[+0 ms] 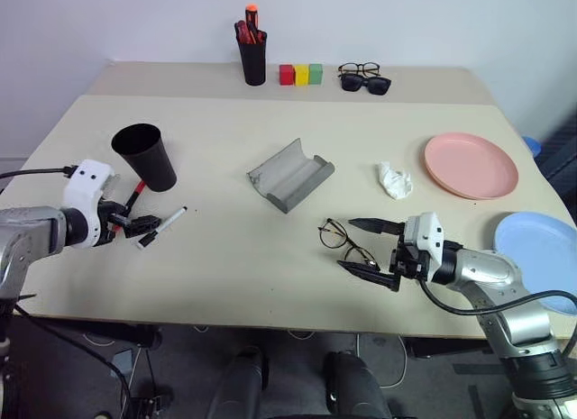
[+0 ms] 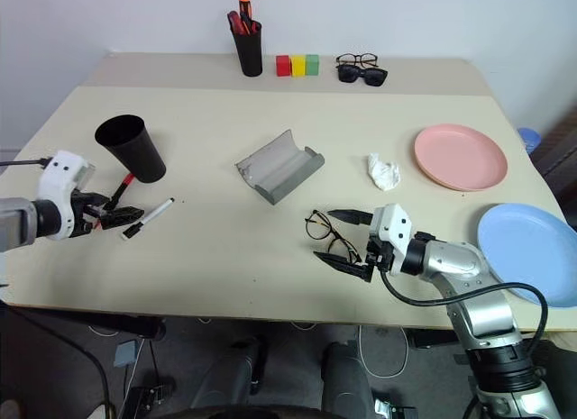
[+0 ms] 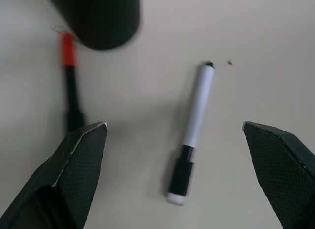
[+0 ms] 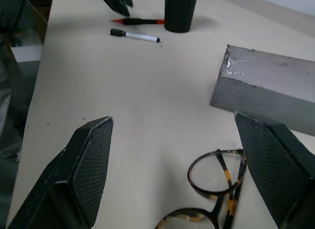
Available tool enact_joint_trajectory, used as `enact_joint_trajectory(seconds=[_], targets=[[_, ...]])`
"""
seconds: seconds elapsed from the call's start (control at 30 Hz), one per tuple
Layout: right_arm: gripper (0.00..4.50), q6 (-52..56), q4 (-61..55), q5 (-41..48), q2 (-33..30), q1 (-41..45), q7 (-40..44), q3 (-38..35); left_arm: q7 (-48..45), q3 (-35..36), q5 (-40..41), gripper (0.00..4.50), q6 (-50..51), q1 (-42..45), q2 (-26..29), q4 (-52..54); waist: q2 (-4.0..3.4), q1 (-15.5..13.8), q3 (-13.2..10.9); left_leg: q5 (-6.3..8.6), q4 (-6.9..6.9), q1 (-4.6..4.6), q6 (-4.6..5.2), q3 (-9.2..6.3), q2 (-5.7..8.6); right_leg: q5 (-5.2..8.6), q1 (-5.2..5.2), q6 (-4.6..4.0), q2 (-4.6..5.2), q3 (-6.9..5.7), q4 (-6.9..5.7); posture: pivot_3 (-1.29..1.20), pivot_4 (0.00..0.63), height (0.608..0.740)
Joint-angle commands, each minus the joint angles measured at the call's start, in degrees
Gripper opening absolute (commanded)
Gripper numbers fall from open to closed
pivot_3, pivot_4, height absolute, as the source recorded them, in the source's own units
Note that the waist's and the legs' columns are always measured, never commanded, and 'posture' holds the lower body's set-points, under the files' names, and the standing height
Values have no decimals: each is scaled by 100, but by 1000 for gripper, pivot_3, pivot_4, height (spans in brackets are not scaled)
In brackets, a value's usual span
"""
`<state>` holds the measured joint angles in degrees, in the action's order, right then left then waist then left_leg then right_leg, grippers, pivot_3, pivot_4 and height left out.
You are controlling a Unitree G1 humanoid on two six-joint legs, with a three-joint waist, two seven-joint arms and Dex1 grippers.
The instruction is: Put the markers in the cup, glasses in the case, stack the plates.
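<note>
On the desk [image 1: 225,257], the blue plate [image 1: 541,257] lies behind the right gripper [image 1: 371,251], the pink plate [image 1: 471,165] beyond it. The open grey case [image 1: 290,174] and black cup [image 1: 144,156] stand farther off. Both grippers are spread, empty: the right straddles the glasses [image 4: 216,189], the left gripper [image 3: 177,155] frames a white marker [image 3: 194,125], a red marker [image 3: 70,86] beside it.

Left end effector [image 1: 135,228] and right end effector [image 1: 368,248] both spread wide.

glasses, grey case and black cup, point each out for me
glasses [image 1: 343,241]: left eye view, on the frame between the lenses.
grey case [image 1: 290,175]: left eye view, on the open shell's inner trough.
black cup [image 1: 147,158]: left eye view, on its outer side wall.
</note>
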<state>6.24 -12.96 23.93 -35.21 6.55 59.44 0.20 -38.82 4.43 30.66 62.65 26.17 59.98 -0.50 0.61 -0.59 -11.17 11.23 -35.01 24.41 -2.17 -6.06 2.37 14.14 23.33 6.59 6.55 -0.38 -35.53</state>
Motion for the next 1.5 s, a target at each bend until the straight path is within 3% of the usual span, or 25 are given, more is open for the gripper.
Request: enact_joint_trajectory(seconds=[0.03,0.27,0.43,0.53,0.77,0.97,1.13,1.2,1.33,1.47,1.5], targets=[[4012,-132,-81,-17,63,39,-43,-1,-236,-489,-266,4500,274,574,71,-325,0,6,0,0,1,-1,0,1,0,-1,0,1,0,1,-1,0,150,740],[4012,15,-219,-25,53,70,-265,-36,-426,-1804,-1066,4500,697,1910,-362,-1569,4,37,-2,-2,-5,-2,1,2,0,-7,3,30,-5,1,-18,0,150,740],[4012,174,-438,27,19,-13,-424,-82,-728,-2606,-1731,4500,298,2567,-759,-2378,14,35,-8,-3,-12,-2,1,-1,0,-6,9,32,-7,1,-44,0,150,740],[4077,262,-546,57,0,-36,-474,-97,-1052,-3061,-2117,3719,-30,2810,-926,-2635,14,34,-8,-4,-14,-6,1,-1,0,-6,9,32,-6,2,-51,0,150,740],[4077,418,-741,60,18,-75,-633,-105,-1462,-3187,-2504,158,-136,2906,-1051,-2727,14,42,-7,-7,-17,-13,-2,-5,-1,8,5,19,-6,3,-58,0,150,740],[4077,469,-756,48,31,-61,-730,-117,-1612,-2973,-2597,68,-107,2666,-982,-2349,14,108,-7,-8,-16,-15,-1,-6,-1,6,5,19,-6,3,-60,0,150,740],[4077,438,-597,23,53,89,-763,-125,-1821,-1696,-1969,68,-781,1664,-614,-290,17,150,-8,-8,-15,-9,-2,-6,-5,-9,9,22,-3,6,-58,0,150,740],[4077,429,-508,23,77,181,-758,-126,-1785,-1545,-2027,68,-1043,1210,-356,577,24,151,-12,-8,-13,-6,-3,-5,-8,-9,14,20,-1,8,-57,0,150,740],[4077,382,-322,-12,128,387,-721,-74,-1292,-626,-1547,68,-1081,1050,-912,1412,26,87,-15,-8,-14,-6,-5,-8,-9,0,12,3,0,7,-57,0,150,740],[4077,307,-100,-65,217,663,-667,26,457,243,-1815,68,-1575,1913,-2123,589,31,12,-16,-14,-29,-8,-12,-8,-4,4,-3,20,-1,2,-56,0,150,740],[4077,278,-28,-85,240,741,-638,63,820,312,-2007,68,-1772,2125,-2212,287,31,11,-16,-17,-31,-10,-14,-8,-3,-1,-4,27,-2,2,-55,0,150,740]])
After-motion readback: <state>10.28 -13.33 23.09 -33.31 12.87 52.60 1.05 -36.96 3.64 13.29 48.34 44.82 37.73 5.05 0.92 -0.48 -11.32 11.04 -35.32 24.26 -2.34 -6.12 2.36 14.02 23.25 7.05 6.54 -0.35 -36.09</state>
